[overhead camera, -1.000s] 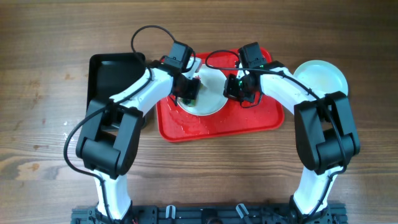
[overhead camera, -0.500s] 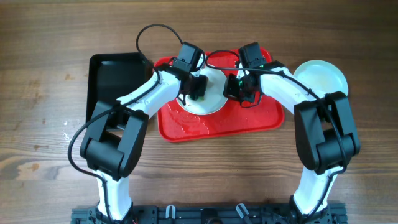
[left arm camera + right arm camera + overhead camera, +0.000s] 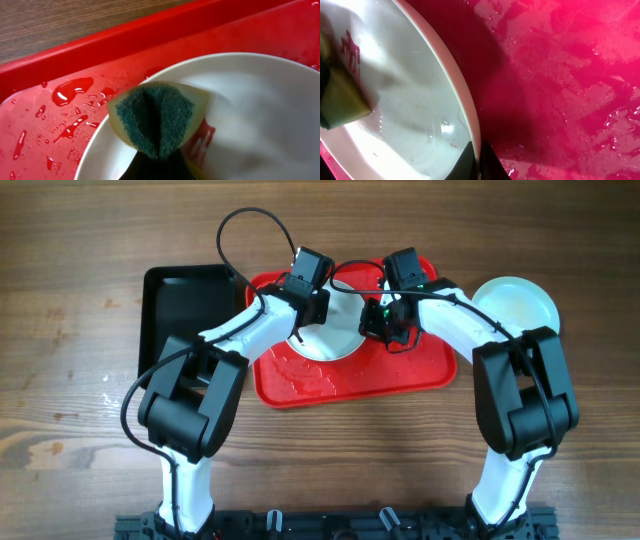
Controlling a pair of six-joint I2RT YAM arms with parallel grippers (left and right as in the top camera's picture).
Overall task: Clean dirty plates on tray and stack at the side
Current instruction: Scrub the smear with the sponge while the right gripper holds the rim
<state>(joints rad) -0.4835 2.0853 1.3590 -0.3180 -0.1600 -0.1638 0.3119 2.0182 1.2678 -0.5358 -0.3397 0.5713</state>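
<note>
A white plate [image 3: 335,335] lies on the wet red tray [image 3: 350,375]. My left gripper [image 3: 312,300] is shut on a folded yellow and green sponge [image 3: 157,117] and presses it on the plate [image 3: 255,110] near its far left rim, next to a dark red streak [image 3: 202,137]. My right gripper [image 3: 385,325] is shut on the plate's right rim [image 3: 470,125], its fingers [image 3: 476,160] pinching the edge. The right wrist view shows the sponge [image 3: 340,100] and the streak [image 3: 352,45]. A pale mint-green plate [image 3: 515,305] sits on the table right of the tray.
A black tray [image 3: 185,310] stands on the wooden table left of the red tray. Water drops lie on the red tray's floor [image 3: 70,92] and its near part [image 3: 320,380]. Both arms' cables arch over the tray's far edge.
My left gripper has moved the sponge from the plate's left side toward its far rim. The right gripper has stayed on the plate's right rim.
</note>
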